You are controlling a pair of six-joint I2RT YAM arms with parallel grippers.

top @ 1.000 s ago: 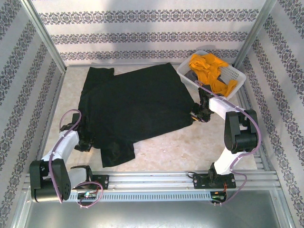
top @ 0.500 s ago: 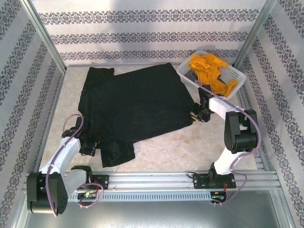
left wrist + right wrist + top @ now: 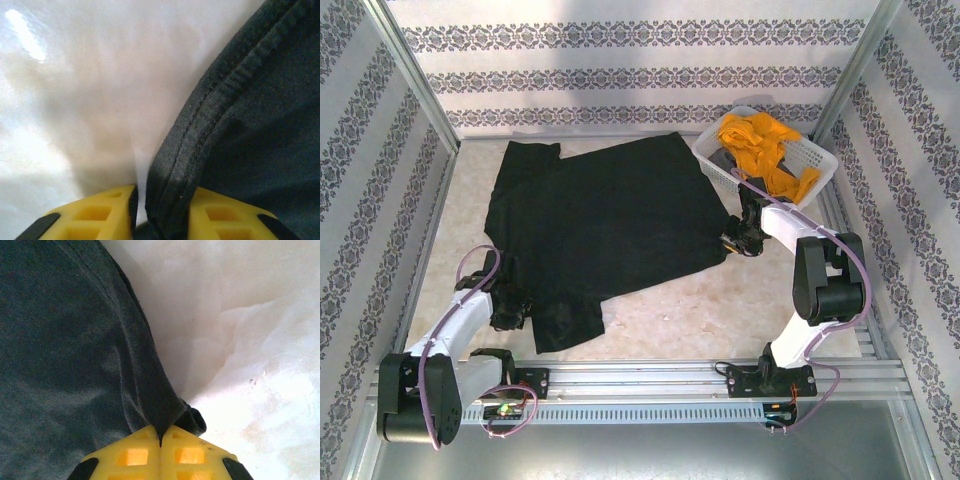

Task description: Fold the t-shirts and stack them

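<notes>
Risk first: my left jaws stand partly open astride the stitched hem of the plain black cloth t-shirt. A sliver of pale marbled surface shows beside the cloth, so closing here could take only a thin bite that slips on lifting. My right jaws are closed tight on the shirt's opposite edge, cloth bunched at the tips; an uneven pull would, I judge, skew the fold or drag the garment. Black shirt lies spread flat between both arms; mustard-yellow cloth t-shirt sits heaped in the white plastic lattice basket.
</notes>
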